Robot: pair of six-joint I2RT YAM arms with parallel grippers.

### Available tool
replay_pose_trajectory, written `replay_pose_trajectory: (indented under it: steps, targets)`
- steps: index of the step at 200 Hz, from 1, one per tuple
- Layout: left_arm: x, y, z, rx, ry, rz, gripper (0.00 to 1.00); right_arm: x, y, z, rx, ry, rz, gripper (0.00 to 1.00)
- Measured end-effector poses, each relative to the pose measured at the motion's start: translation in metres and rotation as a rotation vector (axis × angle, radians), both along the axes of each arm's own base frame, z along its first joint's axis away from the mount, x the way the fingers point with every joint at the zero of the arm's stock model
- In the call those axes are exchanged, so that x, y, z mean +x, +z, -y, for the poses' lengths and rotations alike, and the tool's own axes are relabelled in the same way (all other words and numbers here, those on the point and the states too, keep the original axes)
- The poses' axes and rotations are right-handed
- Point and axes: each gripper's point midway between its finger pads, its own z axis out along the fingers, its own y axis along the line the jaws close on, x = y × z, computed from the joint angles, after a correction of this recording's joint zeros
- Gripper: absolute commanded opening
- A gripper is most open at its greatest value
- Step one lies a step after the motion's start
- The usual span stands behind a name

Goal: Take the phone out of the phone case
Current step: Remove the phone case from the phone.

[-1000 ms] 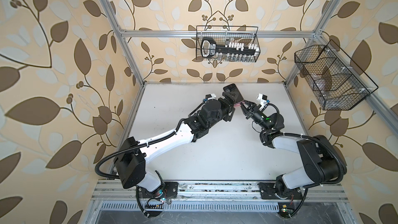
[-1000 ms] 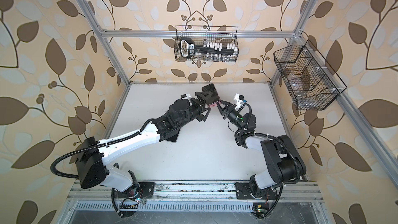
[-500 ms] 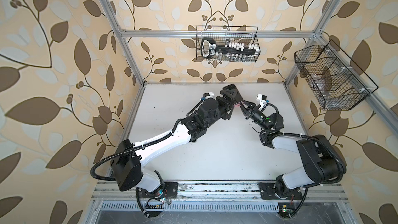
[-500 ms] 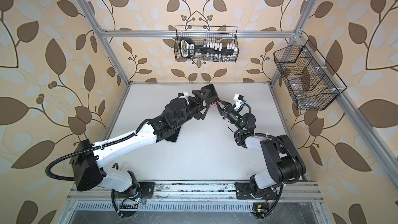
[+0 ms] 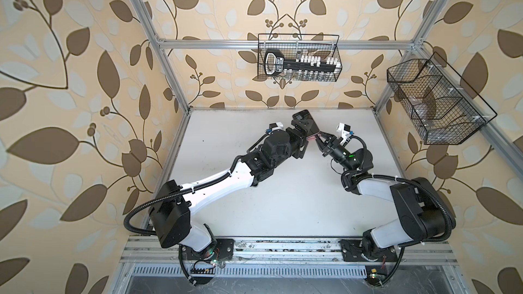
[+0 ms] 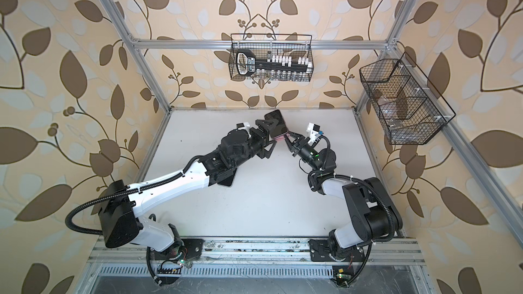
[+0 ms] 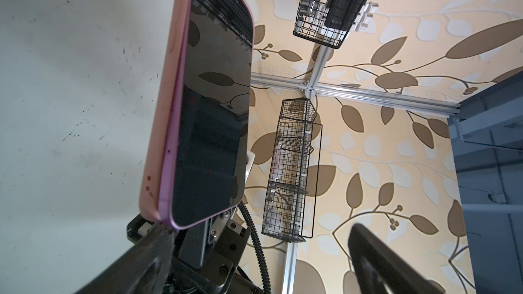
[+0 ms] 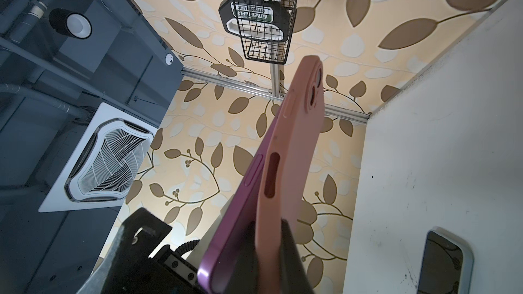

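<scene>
A purple phone (image 5: 307,124) (image 6: 276,123) with a dark screen sits in a pink case (image 7: 164,108) (image 8: 294,151), held on edge above the back of the table. My right gripper (image 5: 321,140) (image 6: 288,138) (image 8: 268,255) is shut on the case's lower corner. There one finger is wedged between the case and the phone (image 8: 235,222), which stands slightly away from the case. My left gripper (image 5: 301,137) (image 6: 267,137) (image 7: 259,230) is wide open around the phone (image 7: 215,108), with one fingertip (image 7: 158,236) against the phone's lower corner.
A second dark-screened phone (image 8: 444,264) (image 6: 227,179) lies flat on the white table (image 5: 283,193), partly under my left arm. Wire baskets hang on the back wall (image 5: 298,57) and the right wall (image 5: 438,103). Aluminium posts frame the table's edges.
My left arm has swayed slightly left and come back. The phone and case stay held up in the right gripper, and neither gripper's opening has changed.
</scene>
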Motion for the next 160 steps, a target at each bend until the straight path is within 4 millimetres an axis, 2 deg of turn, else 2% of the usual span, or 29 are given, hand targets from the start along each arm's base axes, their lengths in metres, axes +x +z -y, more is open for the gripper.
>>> replay_pose_trajectory:
  steps: [160]
  targets:
    - [0.0002, 0.0069, 0.0019, -0.024, -0.011, 0.019, 0.96, -0.0044, 0.0054, 0.0013, 0.006, -0.005, 0.013, 0.00]
